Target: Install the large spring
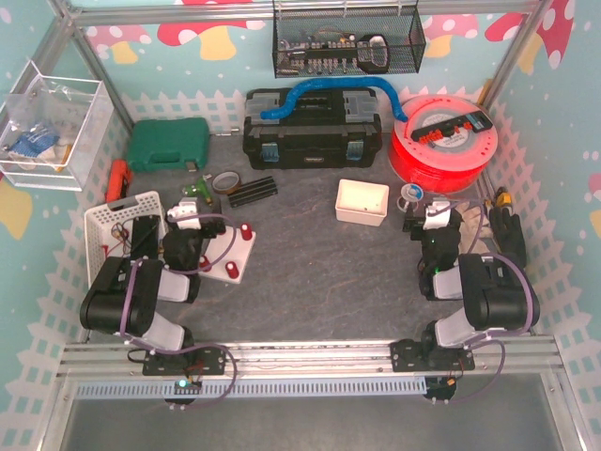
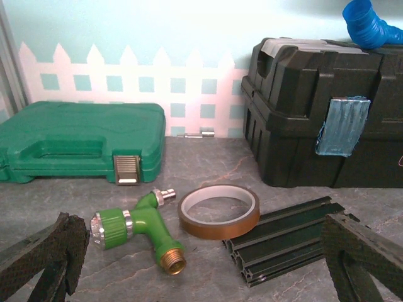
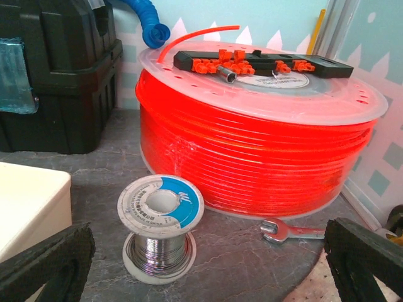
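Observation:
I cannot make out the large spring in any view. A white board with red pegs [image 1: 231, 254] lies on the table just right of my left gripper [image 1: 185, 215]. The left gripper [image 2: 201, 270] is open with nothing between its black fingers [image 2: 44, 258]; it faces a green hose nozzle [image 2: 135, 226], a brown tape roll [image 2: 218, 211] and a black slotted bar [image 2: 286, 239]. On the right side of the table, my right gripper [image 1: 435, 210] [image 3: 208, 270] is also open and empty, facing a small spool of wire [image 3: 160, 229].
A white basket [image 1: 105, 218] stands left of the left arm. At the back are a green case [image 1: 168, 144], a black toolbox [image 1: 312, 130] and an orange filament reel [image 1: 441, 139]. A white box [image 1: 362, 201] sits mid-table. A small wrench [image 3: 291, 230] lies by the reel.

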{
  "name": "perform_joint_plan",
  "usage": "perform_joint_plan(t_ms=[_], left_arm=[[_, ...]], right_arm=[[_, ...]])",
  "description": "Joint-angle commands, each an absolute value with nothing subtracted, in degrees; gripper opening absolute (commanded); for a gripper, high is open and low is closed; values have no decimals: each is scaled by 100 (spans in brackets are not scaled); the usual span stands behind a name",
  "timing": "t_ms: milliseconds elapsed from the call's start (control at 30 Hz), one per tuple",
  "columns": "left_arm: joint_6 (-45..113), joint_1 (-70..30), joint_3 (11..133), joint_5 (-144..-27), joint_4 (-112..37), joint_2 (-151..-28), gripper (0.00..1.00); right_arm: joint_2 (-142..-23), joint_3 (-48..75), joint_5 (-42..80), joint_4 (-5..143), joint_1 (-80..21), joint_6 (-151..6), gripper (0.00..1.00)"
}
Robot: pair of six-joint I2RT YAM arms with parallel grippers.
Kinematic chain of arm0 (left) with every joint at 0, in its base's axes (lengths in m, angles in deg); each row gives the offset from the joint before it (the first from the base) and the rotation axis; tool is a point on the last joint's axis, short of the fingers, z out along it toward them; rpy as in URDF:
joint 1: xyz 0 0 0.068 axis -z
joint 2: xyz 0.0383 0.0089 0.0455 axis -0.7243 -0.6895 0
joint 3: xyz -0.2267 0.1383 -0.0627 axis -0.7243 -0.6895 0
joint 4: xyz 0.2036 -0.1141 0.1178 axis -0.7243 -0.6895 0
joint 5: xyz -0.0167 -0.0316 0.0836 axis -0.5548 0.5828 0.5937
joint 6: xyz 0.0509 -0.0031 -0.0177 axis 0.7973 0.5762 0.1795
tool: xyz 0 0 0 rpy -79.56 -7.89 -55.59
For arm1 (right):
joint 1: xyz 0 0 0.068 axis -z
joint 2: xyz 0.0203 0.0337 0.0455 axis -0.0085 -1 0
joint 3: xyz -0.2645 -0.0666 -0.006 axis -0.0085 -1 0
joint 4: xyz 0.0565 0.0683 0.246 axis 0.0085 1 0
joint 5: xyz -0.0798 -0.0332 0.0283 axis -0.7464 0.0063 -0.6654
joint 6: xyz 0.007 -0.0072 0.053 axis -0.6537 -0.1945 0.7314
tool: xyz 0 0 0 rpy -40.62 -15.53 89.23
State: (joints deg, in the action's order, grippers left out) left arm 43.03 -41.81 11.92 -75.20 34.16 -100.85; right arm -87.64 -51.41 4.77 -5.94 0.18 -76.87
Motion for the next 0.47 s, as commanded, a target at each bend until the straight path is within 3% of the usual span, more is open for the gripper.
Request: perform_joint_plan(t_ms=[0,433], left_arm=[[4321,-4175,1139,-7490,3593,-10108,99],[4321,-4187,1167,-7514,3556,-10107,99]], right_arm=[[-8786,-5163,170,-828,-35,-7622,99],[-8773,-5167,137,-836,-48,-7632,99]])
